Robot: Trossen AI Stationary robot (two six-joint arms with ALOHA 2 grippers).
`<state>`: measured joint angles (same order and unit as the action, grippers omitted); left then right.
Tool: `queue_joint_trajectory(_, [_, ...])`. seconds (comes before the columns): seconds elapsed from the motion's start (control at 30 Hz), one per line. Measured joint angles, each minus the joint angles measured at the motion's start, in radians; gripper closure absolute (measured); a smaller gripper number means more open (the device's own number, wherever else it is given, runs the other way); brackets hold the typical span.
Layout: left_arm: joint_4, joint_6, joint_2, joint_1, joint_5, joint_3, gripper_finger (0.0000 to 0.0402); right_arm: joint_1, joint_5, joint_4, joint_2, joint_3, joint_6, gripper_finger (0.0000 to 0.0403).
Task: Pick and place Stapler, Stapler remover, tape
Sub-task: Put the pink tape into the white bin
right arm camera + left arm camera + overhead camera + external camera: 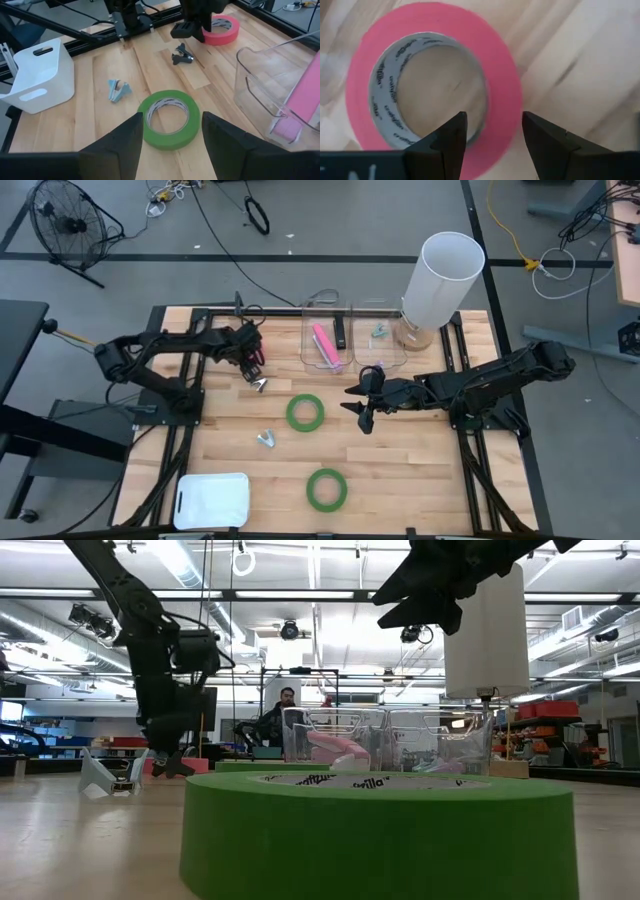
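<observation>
A pink-red tape roll (pixel 435 80) lies flat on the wood table at the far left; it also shows in the right wrist view (pixel 220 30). My left gripper (pixel 250 360) is open right above it. Two green tape rolls lie flat, one mid-table (pixel 305 412) and one near the front edge (pixel 326 489). A dark stapler remover (pixel 260 383) and a light-blue one (pixel 266 439) lie on the table. A pink stapler (pixel 325 345) lies in a clear bin (pixel 322 310). My right gripper (pixel 362 402) is open and empty, raised just right of the mid-table green roll (pixel 169 119). My left gripper (pixel 495 135) comes at the pink roll from above, pointing down. One finger (pixel 450 140) stands over the inner edge of the hole and the other (pixel 545 140) outside the ring's wall (pixel 500 125). I cannot tell whether they touch it.
A second clear bin (pixel 385 330) and a tall white cylinder (pixel 440 280) stand at the far right. A white handled bin (pixel 212 500) sits at the near left corner. A person shows in the room beyond the table (pixel 285 710).
</observation>
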<state>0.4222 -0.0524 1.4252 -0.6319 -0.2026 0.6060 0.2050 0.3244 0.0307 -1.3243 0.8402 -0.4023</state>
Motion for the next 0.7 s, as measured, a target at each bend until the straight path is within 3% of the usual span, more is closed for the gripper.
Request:
queue_joint_trajectory(0.17, [-0.038,-0.013,0.034,-0.013,0.020,0.000,0.0220,0.000,0.000,0.001,0.000,0.000,0.000,0.0202])
queue_joint_trajectory(0.37, [-0.031,-0.011,0.034,-0.017,0.057,0.002,0.0318,0.000,0.008,0.002,0.000,0.000,0.000,0.0202])
queue_joint_trajectory(0.6, [-0.014,0.014,0.031,-0.016,0.094,0.002,0.0318,0.000,0.008,0.003,0.000,0.000,0.000,0.0202])
queue_joint_trajectory(0.7, [0.093,0.020,0.033,-0.013,0.113,0.040,0.0318,0.000,0.008,0.003,0.000,0.000,0.002,0.0202])
